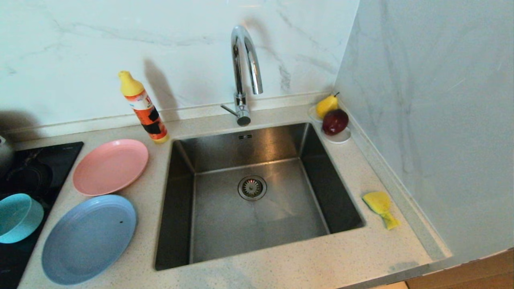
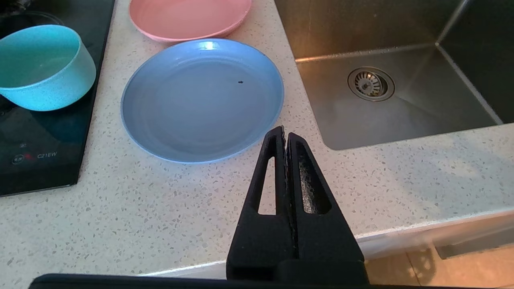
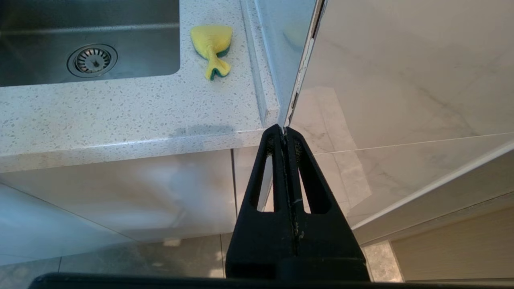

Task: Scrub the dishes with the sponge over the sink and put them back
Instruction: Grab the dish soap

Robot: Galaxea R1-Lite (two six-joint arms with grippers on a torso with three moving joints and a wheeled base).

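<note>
Black jaws on both grippers closed, empty

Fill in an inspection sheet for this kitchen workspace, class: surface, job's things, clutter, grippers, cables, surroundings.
Surface: speckled countertop around the steel sink.
Job's things: pink plate, blue plate and teal bowl left of the sink, the bowl on the hob; sponge on the right.
Clutter: detergent bottle; pear and red fruit on a saucer.
Grippers: left gripper and right gripper parked off the counter's front edge, jaws shut, empty.
Cables: nothing seen.
Surroundings: marble walls, tap.
</note>
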